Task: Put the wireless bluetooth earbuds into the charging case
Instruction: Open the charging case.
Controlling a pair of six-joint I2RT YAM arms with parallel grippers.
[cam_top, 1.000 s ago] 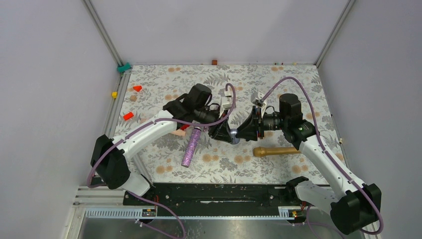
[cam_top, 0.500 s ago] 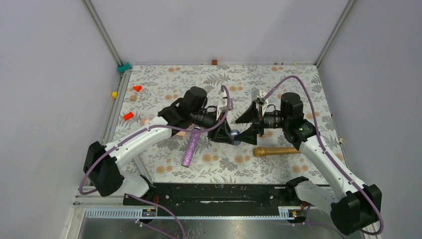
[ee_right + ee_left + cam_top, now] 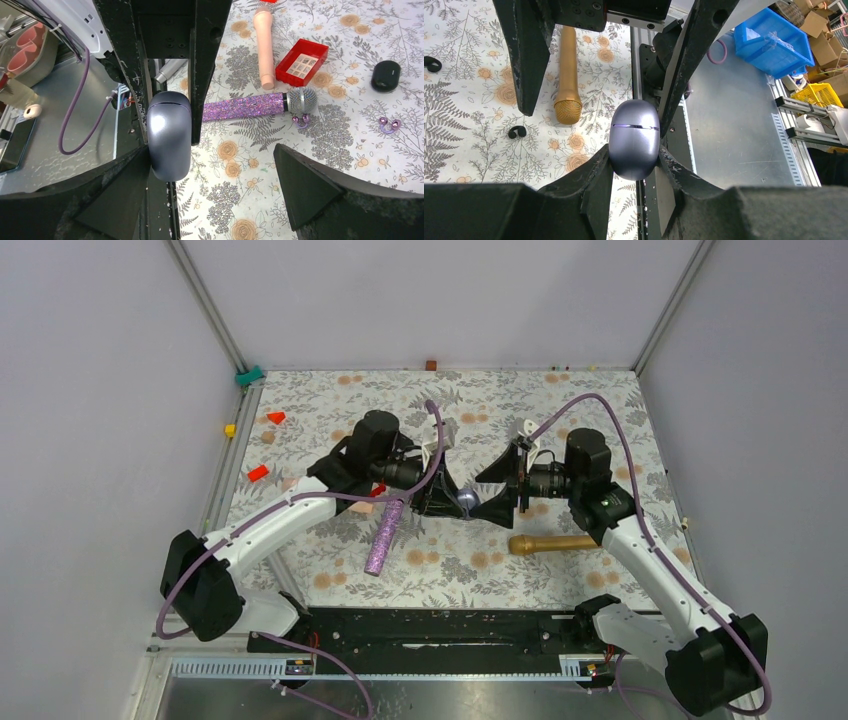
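Over the flowered table (image 3: 560, 400) the two arms meet in the air. The left pincer (image 3: 634, 162) is clenched on the lower end of the case (image 3: 634, 132), a grey oval held clear of the table with its lid seam closed. The right pincer (image 3: 210, 150) is released, jaws wide. One of its fingers lies against or just beside the case, and I cannot tell which. The black earbuds (image 3: 517, 132) lie loose on the table near the head of the gold mic (image 3: 567, 75), well apart from the case. The step in hand looks to be opening the lid, since nothing goes in while it is shut. To do it well, the left grip belongs below the seam so it does not pin the lid. The right should close on the upper half only and swing it back on the hinge rather than pull, as the smooth shell could slip. The purple buds (image 3: 300, 120) by the glitter mic (image 3: 260, 107) look to be the pair wanted.
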